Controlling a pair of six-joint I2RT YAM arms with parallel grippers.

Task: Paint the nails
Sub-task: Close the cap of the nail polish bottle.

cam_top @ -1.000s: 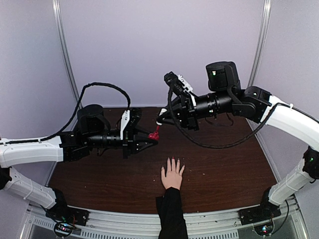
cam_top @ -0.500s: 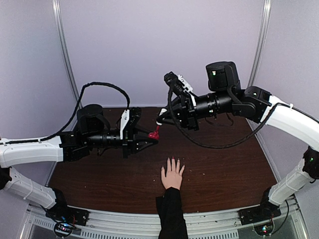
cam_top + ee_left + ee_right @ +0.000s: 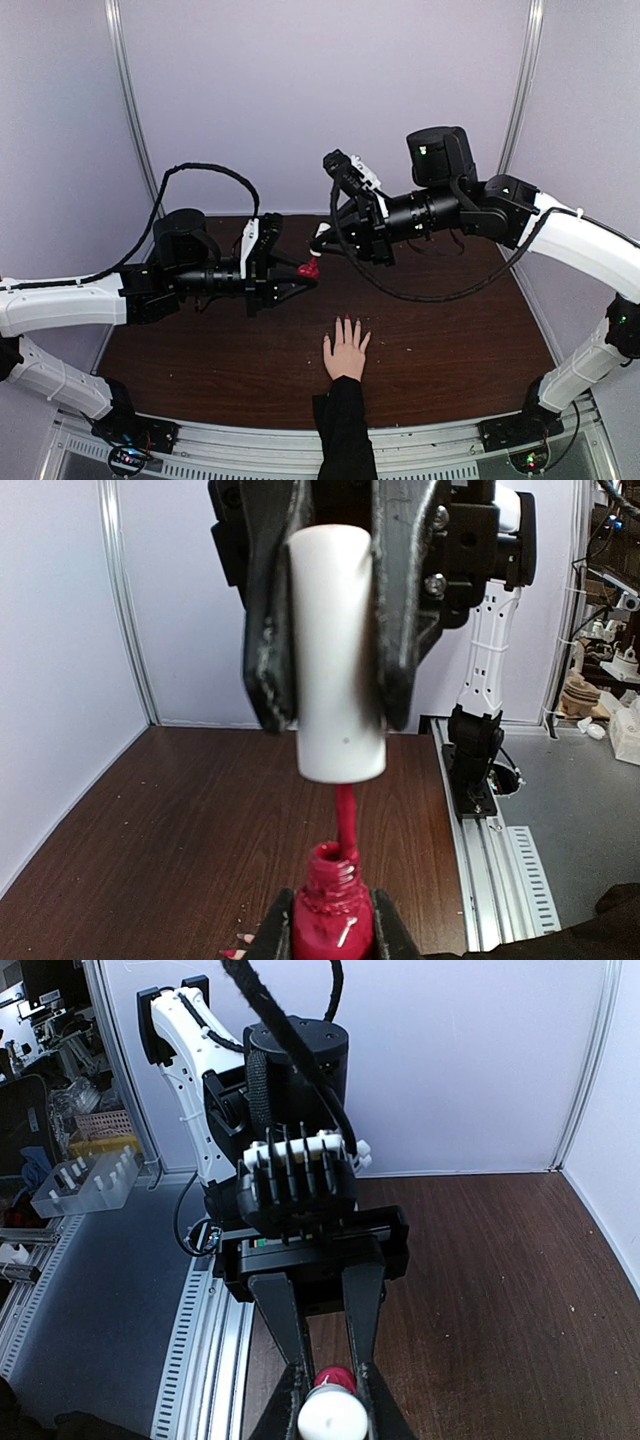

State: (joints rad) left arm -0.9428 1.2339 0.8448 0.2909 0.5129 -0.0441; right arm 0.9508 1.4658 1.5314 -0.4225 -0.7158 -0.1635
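My left gripper (image 3: 300,273) is shut on a small red polish bottle (image 3: 333,920), holding it upright above the table. Straight over it my right gripper (image 3: 323,236) is shut on the white cap (image 3: 340,660). The cap's red brush stem (image 3: 346,815) reaches down into the bottle's open neck. In the right wrist view the cap (image 3: 333,1420) sits between my own fingers, with the bottle (image 3: 337,1377) just beyond it. A pale hand (image 3: 347,352) with a black sleeve lies flat on the table below. Its nails (image 3: 346,320) point toward the back of the table, and some look red.
The dark wooden table (image 3: 450,330) is walled by pale panels at the back and sides. A metal rail (image 3: 490,870) runs along its near edge by the arm bases. The black sleeve (image 3: 343,435) crosses the front edge.
My right arm has shifted a little to the left with the cap still in its grip. The left arm, the bottle and the hand have stayed put.
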